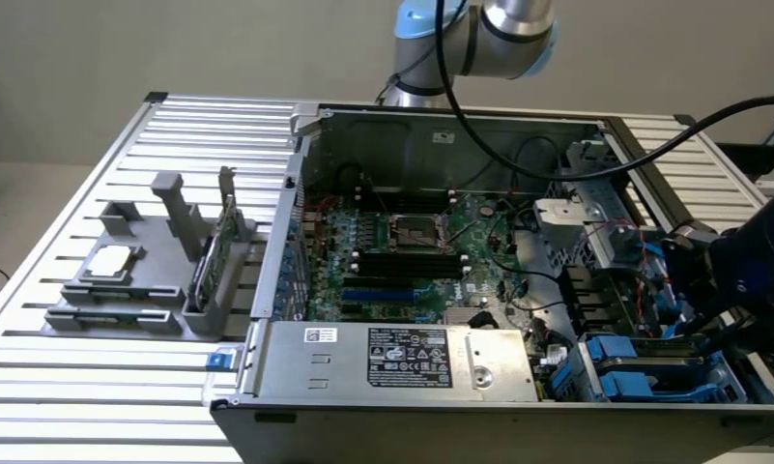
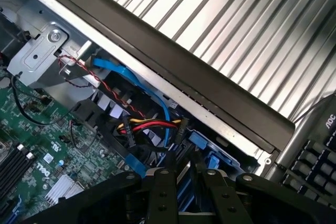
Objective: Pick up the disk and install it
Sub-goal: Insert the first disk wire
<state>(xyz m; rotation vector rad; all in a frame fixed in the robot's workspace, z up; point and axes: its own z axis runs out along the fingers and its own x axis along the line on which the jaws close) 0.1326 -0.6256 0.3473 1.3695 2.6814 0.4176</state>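
On the slatted counter (image 1: 65, 396) an open computer case (image 1: 490, 425) lies on its side. In the exterior view its silver power supply (image 1: 406, 360), with a dark printed label, lies nearest, at about 6 o'clock.

Just beside it, at 4 o'clock, the disk (image 1: 647, 377) sits low in the case's drive bay, its blue rails showing around a grey middle. The tool (image 2: 186, 176) hangs right over that bay on the arm's dark wrist. In the wrist view, blue plastic shows just past its tip. I cannot tell whether the tool is spread or pinching the disk.

Red, yellow and black wires (image 2: 152, 124) and a blue flat cable (image 2: 131, 77) run beside the bay.

Further in, the green motherboard (image 1: 400, 242) fills the case floor.

At 9 o'clock, outside the case, a grey holder (image 1: 116, 314) carries a square silver chip (image 1: 109, 263) and an upright green card (image 1: 213, 256).

Farthest, at 12 o'clock, stands the robot arm (image 1: 490, 39).
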